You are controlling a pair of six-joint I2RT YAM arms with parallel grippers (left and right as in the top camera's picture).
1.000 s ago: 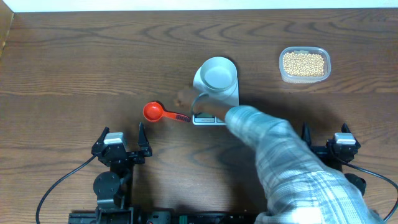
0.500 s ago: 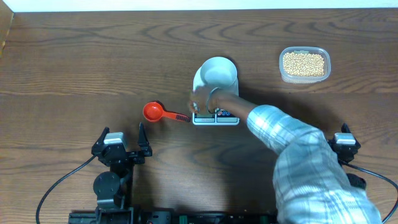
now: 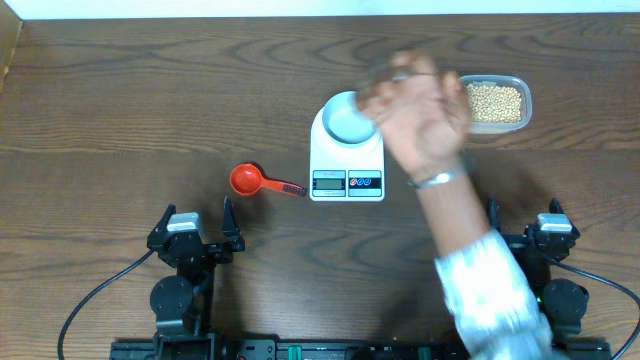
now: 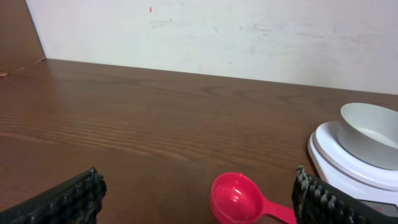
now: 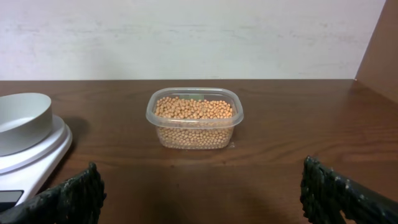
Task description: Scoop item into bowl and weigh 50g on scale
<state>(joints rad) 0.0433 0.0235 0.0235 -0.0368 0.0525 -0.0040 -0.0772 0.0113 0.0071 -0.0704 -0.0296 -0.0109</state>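
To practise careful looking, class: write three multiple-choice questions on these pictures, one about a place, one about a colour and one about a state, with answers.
1. Where is the bowl?
A. on the bare table
B. on the scale
C. on a shelf

2. What colour is the scoop?
A. red
B. blue
C. green

3. What state is the tub in?
A. lidded
B. open and empty
C. open, holding beans

Answers: 1 B, the bowl sits on the scale's white platform. 2 A, the scoop shows bright red beside the scale. 3 C, the tub has no lid and beans fill it.
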